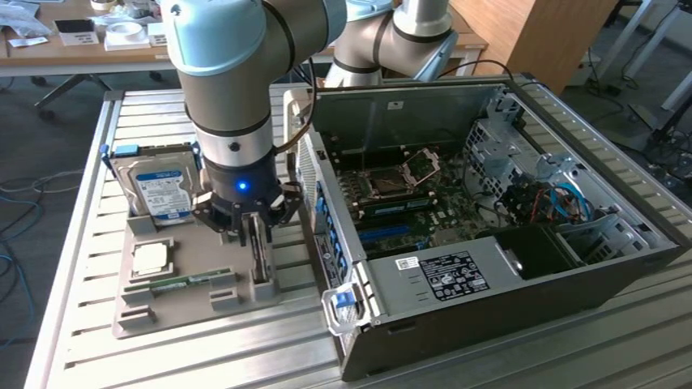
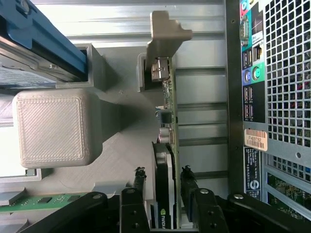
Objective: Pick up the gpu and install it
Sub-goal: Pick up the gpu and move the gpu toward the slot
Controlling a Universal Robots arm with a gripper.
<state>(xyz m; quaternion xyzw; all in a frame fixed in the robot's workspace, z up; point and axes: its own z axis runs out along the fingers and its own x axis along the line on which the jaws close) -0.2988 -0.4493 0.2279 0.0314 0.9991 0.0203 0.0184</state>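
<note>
The gpu [image 1: 261, 263] [image 2: 165, 160] stands on its long edge in a slot of the grey holder tray [image 1: 173, 308] [image 2: 112, 160], just beside the open computer case [image 1: 454, 275] [image 2: 282, 97] on the side of its rear port panel. The card's tan metal bracket is at the end away from the arm. The pincer [image 1: 256, 235] [image 2: 163, 177] has its fingers [image 2: 138, 180] down on either side of the card's black face. It is open: the wrist view shows a slim gap on each side, so it straddles the gpu but does not grip it. I judge the task to be at its very start, since the card is lined up for the grasp but not lifted, and the whole carry into the case is not yet done. Farther from the case, the same tray holds a hard drive [image 1: 162, 190], a processor chip [image 1: 151, 258] and a green RAM stick [image 1: 190, 281] [image 2: 43, 201]. The tray and the case both rest on the slatted metal surface [image 1: 87, 348].
</note>
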